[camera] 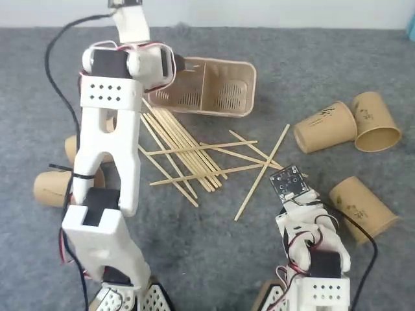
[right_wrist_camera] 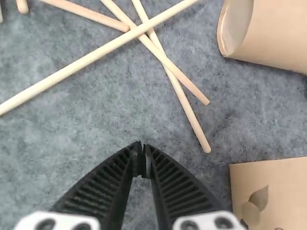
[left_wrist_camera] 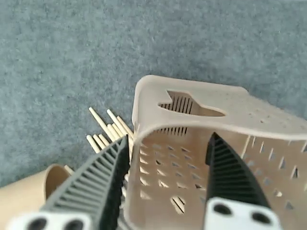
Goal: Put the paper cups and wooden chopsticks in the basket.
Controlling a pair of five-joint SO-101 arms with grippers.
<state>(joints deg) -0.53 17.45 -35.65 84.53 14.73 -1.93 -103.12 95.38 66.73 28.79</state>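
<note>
From the high view we find the basket (camera: 227,97) tipped on its side at 12 o'clock. The chopsticks (camera: 185,152) are strewn across the middle, and their far ends run up to the basket. Three paper cups (camera: 324,126) lie between 2 and 4 o'clock. Two more lie at 9 o'clock, partly behind the left arm.

That arm hides most of its own fingers from above. In the left wrist view we see the left gripper (left_wrist_camera: 169,139) spread wide, with one finger outside the basket's end wall and the other inside. We cannot tell whether either finger touches it.

In the right wrist view the right gripper (right_wrist_camera: 142,147) has its fingertips pressed together on nothing. It hangs low over bare carpet at 5 o'clock, near crossed chopsticks and to the left of two cups.

The grey carpet (camera: 214,253) covers the whole table. A pale strip (camera: 259,13) runs along its 12 o'clock edge.
</note>
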